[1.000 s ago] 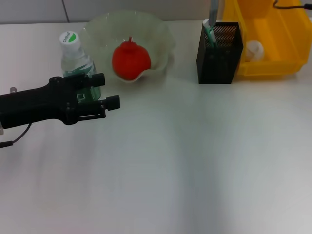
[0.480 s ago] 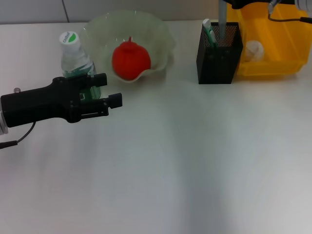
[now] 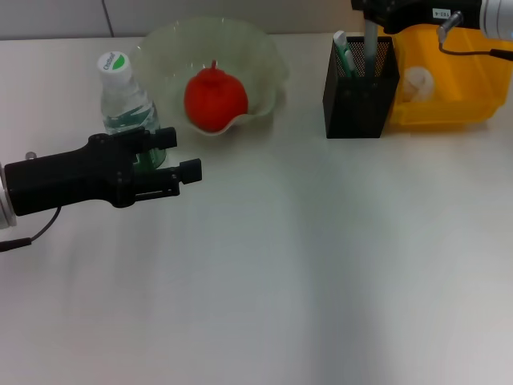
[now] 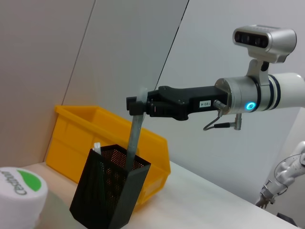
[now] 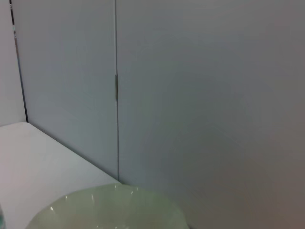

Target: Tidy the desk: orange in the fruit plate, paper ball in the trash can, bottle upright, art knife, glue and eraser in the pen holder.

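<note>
Lowered since a second ago, right end effector (image 3: 370,18) closed on art knife (image 3: 369,50) sinks it into pen holder (image 3: 360,88); left end effector (image 3: 183,170) hovers open, empty.

**A:** What can't be made out here?

**B:** The right gripper (image 3: 370,18) is cut off by the head view's top edge, so its grip there is unclear. The bottle (image 3: 127,104) is partly hidden behind the left gripper (image 3: 178,155).

**A:** Anything else?

**B:** The lower part of the grey art knife (image 4: 135,138) is blurred behind the pen holder (image 4: 111,189) mesh. The fruit plate (image 5: 114,208) is cut off in the right wrist view.
</note>
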